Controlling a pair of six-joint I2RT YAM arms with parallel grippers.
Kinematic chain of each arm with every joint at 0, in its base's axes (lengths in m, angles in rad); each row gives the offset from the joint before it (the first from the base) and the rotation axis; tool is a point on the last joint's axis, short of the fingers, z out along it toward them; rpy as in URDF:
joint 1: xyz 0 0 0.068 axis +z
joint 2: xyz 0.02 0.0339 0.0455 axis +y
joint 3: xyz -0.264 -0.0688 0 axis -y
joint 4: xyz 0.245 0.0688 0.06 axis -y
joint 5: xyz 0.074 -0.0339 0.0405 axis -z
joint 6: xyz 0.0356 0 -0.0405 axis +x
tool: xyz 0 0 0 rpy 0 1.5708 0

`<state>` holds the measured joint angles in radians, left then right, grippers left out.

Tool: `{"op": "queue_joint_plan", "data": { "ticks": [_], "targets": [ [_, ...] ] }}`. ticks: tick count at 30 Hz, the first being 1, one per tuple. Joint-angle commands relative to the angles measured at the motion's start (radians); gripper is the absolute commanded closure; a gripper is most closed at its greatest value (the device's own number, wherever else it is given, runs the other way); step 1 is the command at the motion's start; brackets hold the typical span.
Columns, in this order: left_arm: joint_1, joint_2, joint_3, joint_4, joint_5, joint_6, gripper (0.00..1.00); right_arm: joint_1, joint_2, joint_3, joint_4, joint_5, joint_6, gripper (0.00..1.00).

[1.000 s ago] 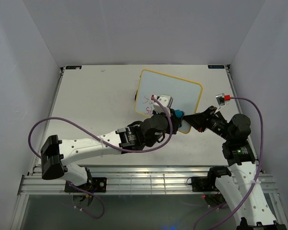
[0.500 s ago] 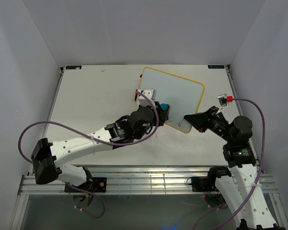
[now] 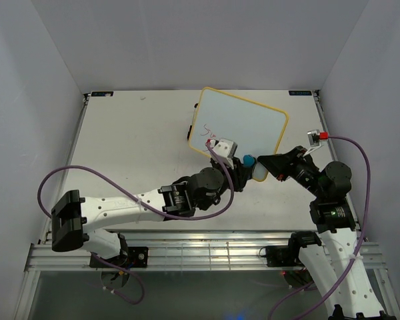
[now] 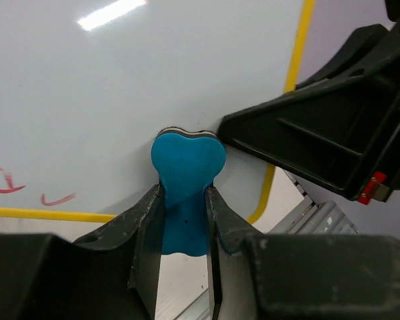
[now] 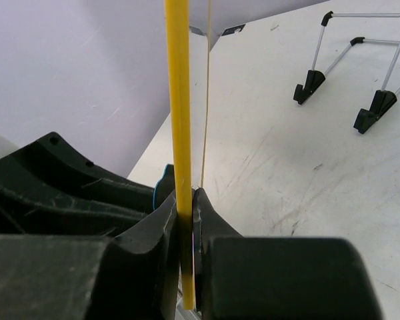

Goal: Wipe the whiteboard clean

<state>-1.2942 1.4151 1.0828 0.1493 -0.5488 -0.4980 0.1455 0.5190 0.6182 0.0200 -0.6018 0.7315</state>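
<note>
The whiteboard, white with a thin yellow frame, is held tilted above the table. Red handwriting shows near its left edge and again at the lower left in the left wrist view. My right gripper is shut on the board's near right corner, pinching the yellow frame between its fingers. My left gripper is shut on the blue bone-shaped eraser, whose head presses on the whiteboard close to the right gripper. From above, the eraser sits at that same corner.
A wire stand with black feet rests on the table behind the board; one black foot pokes out at the board's left edge. White walls close in the table on three sides. Purple cables loop from both arms.
The left gripper swept the eraser left across the board, then back to the near right corner. The board shifted slightly up and right in the right gripper's hold.
</note>
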Motion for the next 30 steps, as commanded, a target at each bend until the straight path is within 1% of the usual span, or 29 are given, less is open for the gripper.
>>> {"op": "queue_joint_plan", "data": {
  "ticks": [1, 4, 5, 9, 12, 19, 23, 30],
  "targets": [
    [-0.045, 0.068, 0.041, -0.013, 0.086, 0.022, 1.0, 0.029, -0.027, 0.061, 0.321, -0.111, 0.138, 0.92],
    [-0.05, 0.097, 0.096, -0.059, 0.055, 0.013, 1.0, 0.029, -0.031, 0.061, 0.321, -0.11, 0.141, 0.92],
    [-0.05, 0.123, 0.115, -0.088, 0.038, -0.013, 1.0, 0.029, -0.033, 0.061, 0.319, -0.108, 0.141, 0.92],
    [-0.051, 0.18, 0.21, -0.276, -0.06, -0.104, 1.0, 0.029, -0.046, 0.069, 0.305, -0.105, 0.14, 0.92],
    [-0.048, 0.196, 0.253, -0.356, -0.125, -0.178, 1.0, 0.028, -0.057, 0.063, 0.302, -0.11, 0.143, 0.92],
    [-0.034, 0.206, 0.273, -0.381, -0.149, -0.194, 1.0, 0.028, -0.088, 0.043, 0.298, -0.122, 0.138, 0.92],
    [-0.007, 0.189, 0.247, -0.392, -0.152, -0.197, 1.0, 0.028, -0.088, 0.071, 0.278, -0.141, 0.118, 0.92],
    [0.079, 0.122, 0.175, -0.393, -0.14, -0.194, 1.0, 0.028, -0.083, 0.077, 0.284, -0.159, 0.117, 0.92]
  ]
}}
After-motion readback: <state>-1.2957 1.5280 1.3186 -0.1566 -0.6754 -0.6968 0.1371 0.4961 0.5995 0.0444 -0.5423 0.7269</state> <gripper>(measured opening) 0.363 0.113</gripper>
